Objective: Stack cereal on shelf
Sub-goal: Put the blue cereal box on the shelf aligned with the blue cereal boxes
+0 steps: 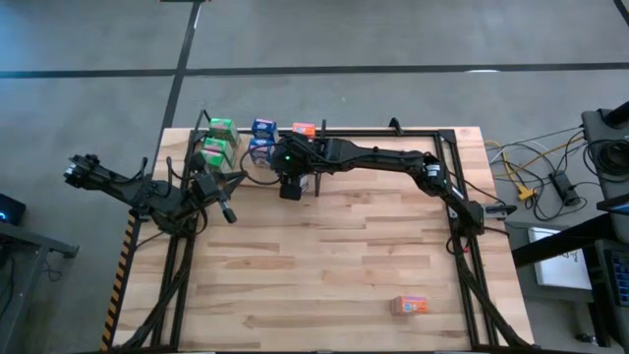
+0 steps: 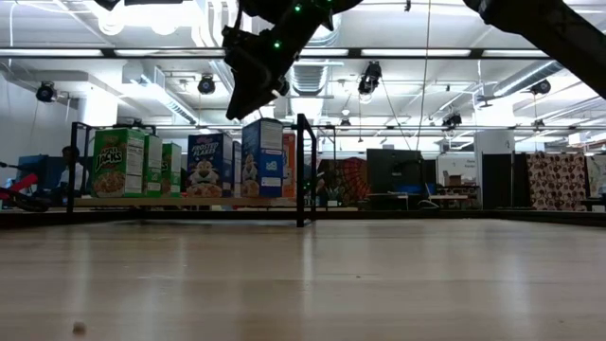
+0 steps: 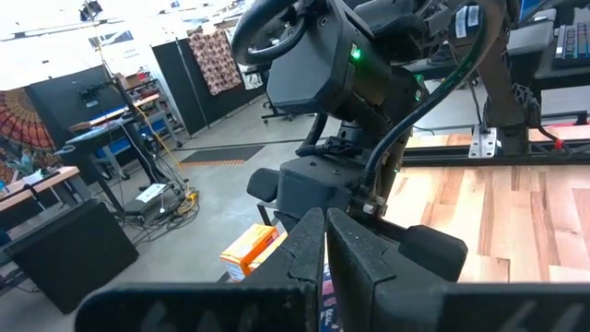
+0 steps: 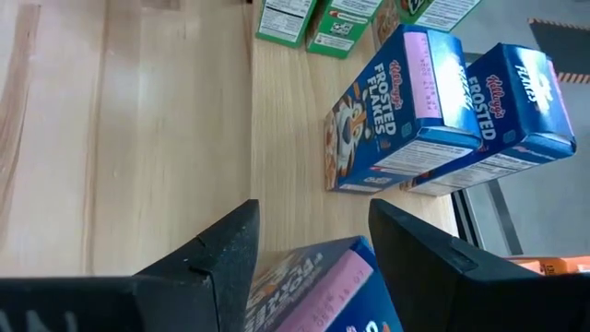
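Note:
On the shelf (image 2: 170, 202) at the table's far left stand three green cereal boxes (image 1: 218, 141), two blue ones (image 1: 261, 139) and an orange one (image 1: 303, 130), all on their bottom ends. My right gripper (image 1: 293, 183) reaches over the shelf's near part beside the black divider rod (image 2: 302, 170). It is part open around a third blue box (image 4: 313, 281). Another orange box (image 1: 411, 305) lies on the tabletop near the near right corner. My left gripper (image 1: 228, 211) is shut and hovers at the shelf's near left part. My right gripper has the blue box's top end (image 4: 323, 263) between its two fingers, coming from above and pointing down. The box (image 2: 262, 156) stays upright below the fingers. Its bottom end appears level with the shelf plank beside the other blue boxes.
Black frame rails (image 1: 462, 167) run along the table's far and side edges. The table's middle and near part is bare wood (image 1: 324, 265). Cables and equipment (image 1: 550, 182) lie off the right side. The left arm's base (image 1: 93, 175) is on the table's left rail.

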`<control>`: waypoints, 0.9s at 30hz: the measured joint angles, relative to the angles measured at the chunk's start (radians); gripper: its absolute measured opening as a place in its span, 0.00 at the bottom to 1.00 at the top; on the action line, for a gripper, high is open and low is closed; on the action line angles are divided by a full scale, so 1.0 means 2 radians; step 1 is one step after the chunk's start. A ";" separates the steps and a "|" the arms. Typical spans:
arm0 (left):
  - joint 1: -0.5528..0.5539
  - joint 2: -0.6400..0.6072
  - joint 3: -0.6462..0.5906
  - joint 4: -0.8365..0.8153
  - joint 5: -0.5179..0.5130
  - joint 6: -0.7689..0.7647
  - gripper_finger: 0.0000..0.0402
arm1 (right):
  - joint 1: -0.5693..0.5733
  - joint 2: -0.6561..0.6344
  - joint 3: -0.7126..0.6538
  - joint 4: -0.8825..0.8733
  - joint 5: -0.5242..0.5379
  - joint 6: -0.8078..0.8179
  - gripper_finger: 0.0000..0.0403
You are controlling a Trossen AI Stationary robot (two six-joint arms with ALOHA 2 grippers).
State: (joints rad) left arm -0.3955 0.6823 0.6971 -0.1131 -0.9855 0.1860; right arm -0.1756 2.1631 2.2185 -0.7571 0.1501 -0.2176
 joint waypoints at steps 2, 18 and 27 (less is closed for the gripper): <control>0.000 0.000 0.000 0.000 0.000 0.000 0.00 | 0.000 -0.003 0.000 -0.001 0.000 0.002 0.49; 0.000 0.034 0.000 -0.004 0.000 -0.009 0.00 | 0.058 -0.140 -0.133 0.035 -0.040 -0.008 0.39; 0.000 0.089 0.004 0.027 0.001 -0.005 0.00 | 0.083 -0.275 -0.406 0.253 -0.040 -0.009 0.35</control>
State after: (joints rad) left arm -0.3954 0.8610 0.7059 -0.0598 -0.9836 0.1761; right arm -0.0104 1.6127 1.4073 -0.2505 0.0711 -0.2364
